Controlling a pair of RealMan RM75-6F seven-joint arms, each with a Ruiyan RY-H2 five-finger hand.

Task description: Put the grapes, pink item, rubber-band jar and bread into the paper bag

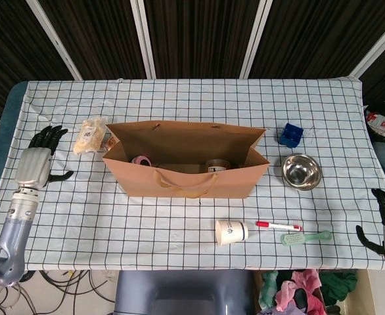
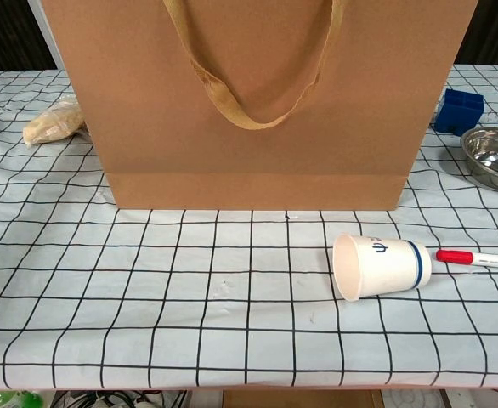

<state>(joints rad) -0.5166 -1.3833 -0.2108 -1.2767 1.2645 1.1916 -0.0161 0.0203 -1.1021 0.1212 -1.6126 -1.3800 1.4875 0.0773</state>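
Sitting upright mid-table, the paper bag (image 1: 186, 174) is standing with its mouth open upward, which suits top-down drops. Inside it the pink item (image 1: 140, 160) is lying toward the bag's 9 o'clock end and the rubber-band jar (image 1: 217, 165) right of centre; grapes are not visible, likely hidden deeper in the bag, cannot confirm. Bread (image 1: 88, 136), in its clear wrap, is lying on the table just outside the bag's 10 o'clock corner, so it looks like the one item left. Left hand (image 1: 37, 163) is hovering at the table's 9 o'clock edge, empty, fingers spread and pointing toward 12, well placed for a reach to the bread. Right hand (image 1: 384, 223) is parked off the 4 o'clock corner holding nothing, fingers loosely curled; probably idle since bread is far side.
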